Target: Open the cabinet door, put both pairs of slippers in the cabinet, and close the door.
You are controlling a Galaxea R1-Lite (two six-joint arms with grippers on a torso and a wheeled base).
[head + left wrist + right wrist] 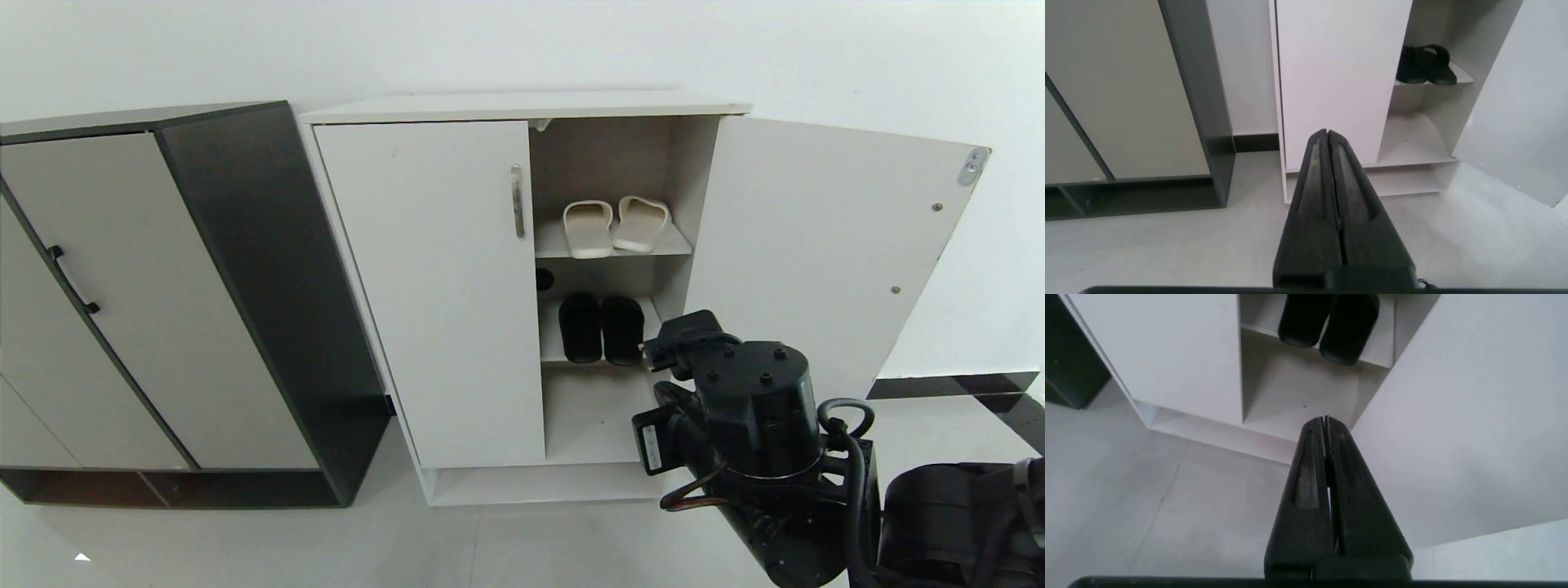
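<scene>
White cabinet [424, 286], its right door [816, 245] wide open: we see pale slippers [614, 226] on the upper shelf and black slippers [600, 328] on the shelf below. Our left gripper [1327, 133] and right gripper [1325, 420] are pressed together, apparently empty.

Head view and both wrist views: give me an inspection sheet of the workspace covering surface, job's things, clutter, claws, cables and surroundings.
Surface: pale floor, bare in front of the cabinets.
Job's things: white cabinet with right door swung wide open and left door shut; white slippers on the upper shelf; black slippers side by side on the shelf below.
Clutter: nothing seen.
Claws: left claw shut and empty, facing the left door; right claw shut and empty, beside the open door.
Cables: black cable looped on the right arm.
Surroundings: dark cabinet to the left, doors shut; white wall behind.
</scene>
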